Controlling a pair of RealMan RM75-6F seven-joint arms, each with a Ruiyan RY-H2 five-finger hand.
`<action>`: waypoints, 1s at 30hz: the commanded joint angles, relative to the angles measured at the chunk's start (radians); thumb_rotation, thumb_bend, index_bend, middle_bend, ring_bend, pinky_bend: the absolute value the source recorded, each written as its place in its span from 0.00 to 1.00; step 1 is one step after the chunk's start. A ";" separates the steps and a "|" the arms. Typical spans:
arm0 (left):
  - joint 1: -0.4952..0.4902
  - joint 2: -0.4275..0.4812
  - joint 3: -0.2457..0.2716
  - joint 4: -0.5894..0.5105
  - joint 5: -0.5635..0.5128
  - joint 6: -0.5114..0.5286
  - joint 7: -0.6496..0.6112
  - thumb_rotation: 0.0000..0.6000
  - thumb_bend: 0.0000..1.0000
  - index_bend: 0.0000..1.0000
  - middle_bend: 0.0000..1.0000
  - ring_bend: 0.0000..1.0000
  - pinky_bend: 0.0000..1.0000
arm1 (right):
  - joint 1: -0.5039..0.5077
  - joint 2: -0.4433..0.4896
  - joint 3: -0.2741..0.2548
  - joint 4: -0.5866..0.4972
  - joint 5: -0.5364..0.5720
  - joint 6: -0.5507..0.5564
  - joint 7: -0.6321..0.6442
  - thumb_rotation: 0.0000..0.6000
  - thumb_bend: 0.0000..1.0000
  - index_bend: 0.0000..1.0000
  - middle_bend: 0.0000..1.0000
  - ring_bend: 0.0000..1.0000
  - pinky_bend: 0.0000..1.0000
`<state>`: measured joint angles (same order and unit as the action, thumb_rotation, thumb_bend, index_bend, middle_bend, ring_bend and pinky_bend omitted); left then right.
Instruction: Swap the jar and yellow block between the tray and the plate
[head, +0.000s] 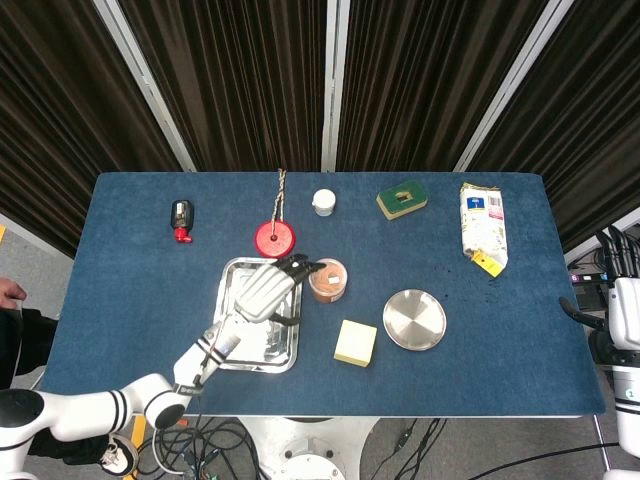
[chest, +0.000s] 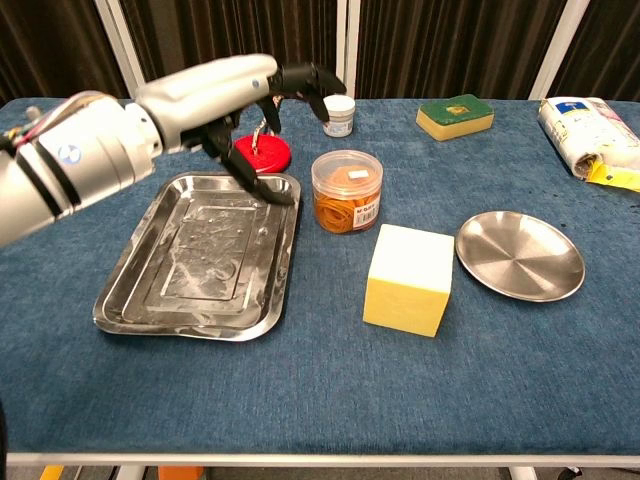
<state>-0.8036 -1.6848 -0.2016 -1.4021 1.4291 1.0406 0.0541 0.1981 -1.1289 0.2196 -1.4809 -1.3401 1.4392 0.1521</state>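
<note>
Your jar (chest: 347, 190) stands upright on the blue table (chest: 300, 380), just off the tray's (chest: 130, 305) right rim, lid on, orange contents showing through the clear wall. The yellow block (chest: 407, 279) sits on the cloth at about five o'clock from the jar, between the tray and the plate (chest: 520, 256), touching neither. The plate lies at three o'clock from the block.

Your left hand (chest: 262, 100) hovers above the tray's far right corner, at ten o'clock from the jar, fingers (chest: 318, 80) spread apart and holding nothing. Your right hand (head: 625, 300) shows only at the head view's right edge, off the table; you cannot tell how its fingers lie.

Beyond the tray, at twelve o'clock, sits a red disc (chest: 262, 153).
</note>
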 joint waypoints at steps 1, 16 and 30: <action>-0.050 -0.041 -0.040 0.112 -0.009 -0.038 -0.082 1.00 0.02 0.13 0.21 0.12 0.30 | 0.004 -0.002 0.001 -0.003 0.001 -0.005 -0.008 1.00 0.08 0.00 0.00 0.00 0.03; -0.217 -0.211 -0.009 0.490 0.056 -0.189 -0.467 1.00 0.01 0.12 0.11 0.02 0.21 | 0.005 -0.004 0.008 0.009 0.017 -0.023 0.000 1.00 0.08 0.00 0.00 0.00 0.03; -0.286 -0.274 0.036 0.641 0.085 -0.244 -0.582 1.00 0.03 0.14 0.16 0.04 0.25 | -0.012 -0.005 0.007 0.030 0.026 -0.017 0.021 1.00 0.09 0.00 0.00 0.00 0.03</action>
<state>-1.0831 -1.9505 -0.1695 -0.7722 1.5132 0.8002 -0.5201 0.1875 -1.1331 0.2273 -1.4533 -1.3152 1.4234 0.1719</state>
